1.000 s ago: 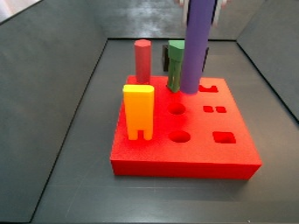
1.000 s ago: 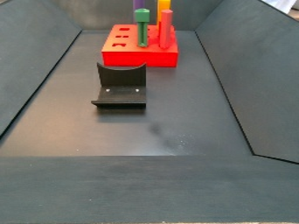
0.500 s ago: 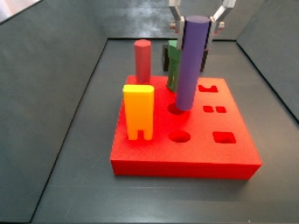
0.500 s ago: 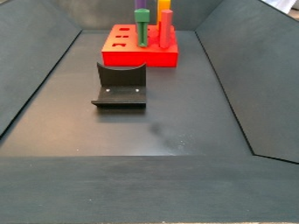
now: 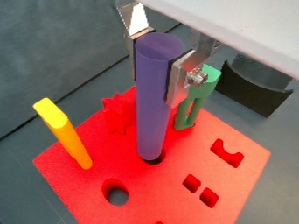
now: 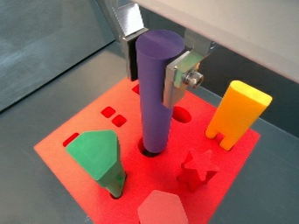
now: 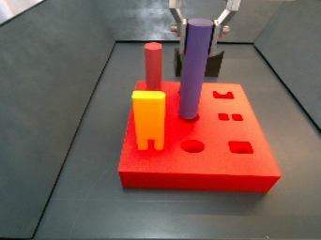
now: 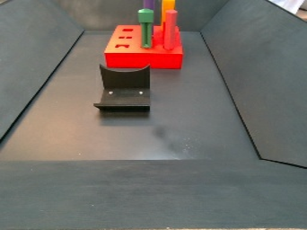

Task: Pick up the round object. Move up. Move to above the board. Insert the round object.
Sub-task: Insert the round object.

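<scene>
The round object, a tall purple cylinder peg, stands upright with its lower end just over a round hole of the red board. It shows in both wrist views and in a side view. My gripper is above the board, its two silver fingers pressed against opposite sides of the peg's top, shut on it. In a side view the gripper sits at the peg's upper end. In the far side view the board is small and only a bit of the purple peg shows at the top edge.
On the board stand a yellow slotted peg, a red-pink cylinder peg, a green peg and a red star-shaped piece. Open holes lie along the board's near side. The dark fixture stands on the floor beside the board.
The purple peg has come down with my gripper, its lower end going from above the board to just over the round hole.
</scene>
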Controlling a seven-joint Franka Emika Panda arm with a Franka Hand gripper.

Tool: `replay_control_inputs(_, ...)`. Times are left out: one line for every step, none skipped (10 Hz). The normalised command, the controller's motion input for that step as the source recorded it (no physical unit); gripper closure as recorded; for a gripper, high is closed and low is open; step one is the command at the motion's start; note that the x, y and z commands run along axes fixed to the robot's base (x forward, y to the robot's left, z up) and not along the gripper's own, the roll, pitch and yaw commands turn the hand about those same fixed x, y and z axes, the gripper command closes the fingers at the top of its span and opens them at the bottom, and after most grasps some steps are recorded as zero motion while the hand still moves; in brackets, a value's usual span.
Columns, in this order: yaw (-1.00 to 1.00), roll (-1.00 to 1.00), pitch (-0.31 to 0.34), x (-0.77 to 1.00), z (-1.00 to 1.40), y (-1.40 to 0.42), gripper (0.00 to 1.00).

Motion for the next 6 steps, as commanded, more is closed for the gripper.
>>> replay_control_inputs(0.00, 0.00, -0.037, 0.09, -0.04, 0.00, 1.00)
replay_control_inputs(0.00, 0.00, -0.023, 0.20, -0.11, 0.01, 1.00)
replay_control_inputs(0.00, 0.00, 0.000, 0.22, -0.17, 0.05, 1.00)
replay_control_inputs(0.00, 0.01, -0.037, 0.02, -0.25, 0.02, 1.00)
replay_control_inputs(0.00, 0.08, -0.027, 0.00, -0.31, 0.00, 1.00)
replay_control_inputs(0.00, 0.08, -0.001, 0.00, -0.26, 0.00, 1.00)
